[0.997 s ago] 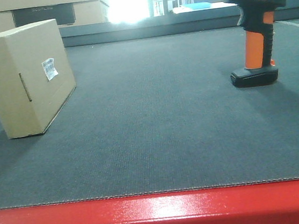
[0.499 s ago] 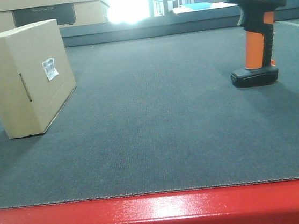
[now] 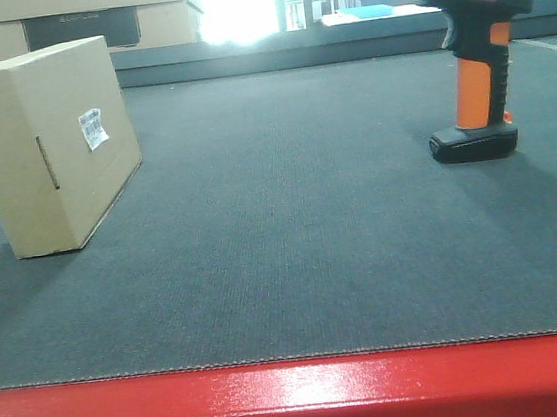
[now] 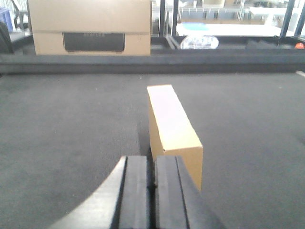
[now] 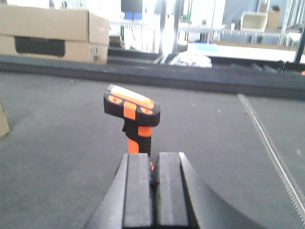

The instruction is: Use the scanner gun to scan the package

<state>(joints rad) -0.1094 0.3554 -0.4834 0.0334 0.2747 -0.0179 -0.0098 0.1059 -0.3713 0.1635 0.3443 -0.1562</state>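
Observation:
The package (image 3: 45, 144), a plain tan box with a small white label, stands on edge at the left of the grey mat. In the left wrist view the package (image 4: 171, 126) lies just ahead of my left gripper (image 4: 153, 160), which is shut with nothing in it. The scanner gun (image 3: 474, 45), black and orange, stands upright on its base at the right. My right gripper (image 5: 153, 156) is shut and empty, a little short of the scanner gun (image 5: 133, 117). Neither gripper shows in the front view.
Larger tan boxes with a dark panel (image 3: 76, 20) are stacked beyond the mat's far edge. A red rim (image 3: 301, 402) runs along the near side. A light strip (image 5: 271, 143) crosses the mat to the right of the scanner.

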